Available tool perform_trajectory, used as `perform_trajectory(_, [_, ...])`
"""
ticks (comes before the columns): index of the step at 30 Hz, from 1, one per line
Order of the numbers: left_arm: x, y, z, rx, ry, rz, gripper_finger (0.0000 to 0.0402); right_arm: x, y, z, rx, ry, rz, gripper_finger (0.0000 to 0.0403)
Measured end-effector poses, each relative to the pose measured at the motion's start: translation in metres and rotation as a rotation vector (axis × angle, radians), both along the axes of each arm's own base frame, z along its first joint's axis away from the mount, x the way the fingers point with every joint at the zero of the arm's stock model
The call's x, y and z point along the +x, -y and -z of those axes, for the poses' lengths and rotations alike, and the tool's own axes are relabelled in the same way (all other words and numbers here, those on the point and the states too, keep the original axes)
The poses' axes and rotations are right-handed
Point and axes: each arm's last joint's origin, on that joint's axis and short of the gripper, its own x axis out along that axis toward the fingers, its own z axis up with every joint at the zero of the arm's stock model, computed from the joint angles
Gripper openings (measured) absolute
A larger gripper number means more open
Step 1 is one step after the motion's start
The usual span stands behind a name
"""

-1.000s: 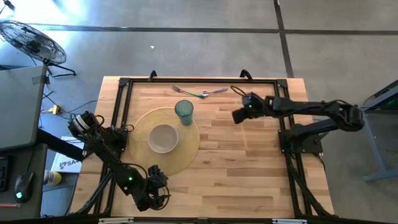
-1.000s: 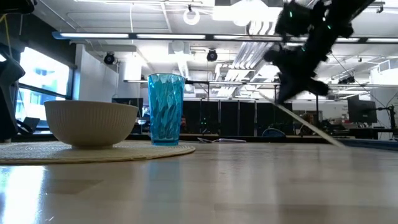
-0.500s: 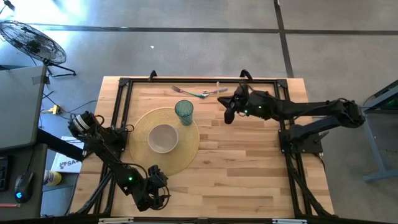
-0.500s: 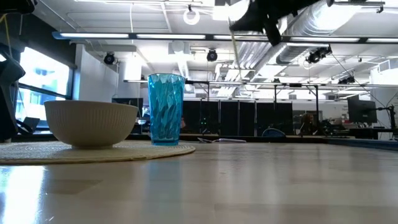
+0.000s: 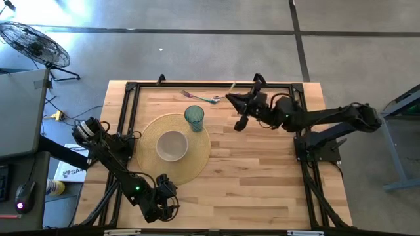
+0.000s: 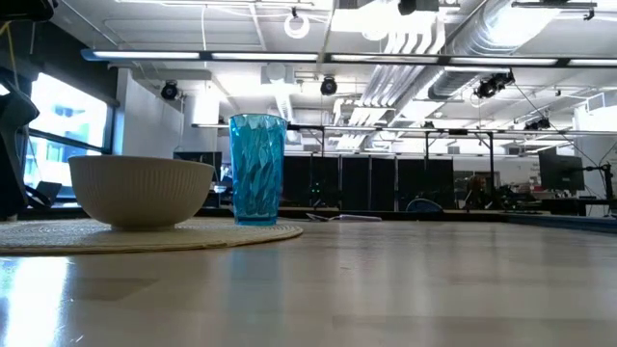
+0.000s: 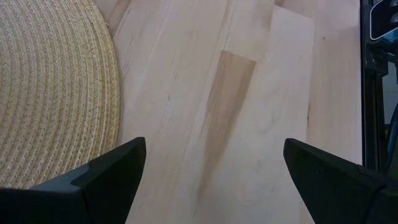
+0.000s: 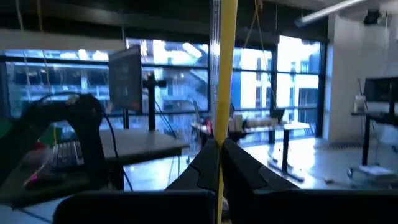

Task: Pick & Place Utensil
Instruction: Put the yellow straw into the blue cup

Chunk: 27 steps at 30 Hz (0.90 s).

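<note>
While I watch from above: right gripper (image 5: 231, 98) at the table's far edge, clamped on a yellow utensil (image 5: 231, 86).
Low view: glass (image 6: 256, 170) and bowl (image 6: 141, 191) on mat (image 6: 145, 234).
Left wrist: left gripper (image 7: 211, 168) spread wide, empty.
Right wrist: utensil upright between the fingers, possibly a knife.

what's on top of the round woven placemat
A white ribbed bowl sits near the middle of the round woven straw placemat, and a blue faceted plastic tumbler stands at its edge. The mat beneath them is otherwise bare.
</note>
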Motion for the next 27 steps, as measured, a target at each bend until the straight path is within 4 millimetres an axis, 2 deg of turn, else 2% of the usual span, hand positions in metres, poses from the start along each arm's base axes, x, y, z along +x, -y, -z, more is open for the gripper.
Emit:
perform_trajectory(6, [0.0, 0.0, 0.0, 0.0, 0.0, 0.0, 0.0374, 0.025, -0.001, 0.019, -0.166, -0.003, -0.037, 0.0004])
perform_trajectory(10, [0.0, 0.0, 0.0, 0.0, 0.0, 0.0, 0.0374, 0.036, -0.001, 0.029, -0.178, 0.002, -0.034, 0.0003])
perform_trajectory(17, [0.0, 0.0, 0.0, 0.0, 0.0, 0.0, 0.0374, 0.054, 0.0, 0.018, -0.153, 0.049, -0.041, 0.0006])
perform_trajectory(19, [0.0, 0.0, 0.0, 0.0, 0.0, 0.0, 0.0374, 0.062, 0.0, 0.02, -0.15, 0.041, -0.046, 0.0006])
perform_trajectory(27, [0.0, 0.0, 0.0, 0.0, 0.0, 0.0, 0.0374, 0.093, 0.014, 0.06, -0.109, -0.076, -0.017, 0.0006])
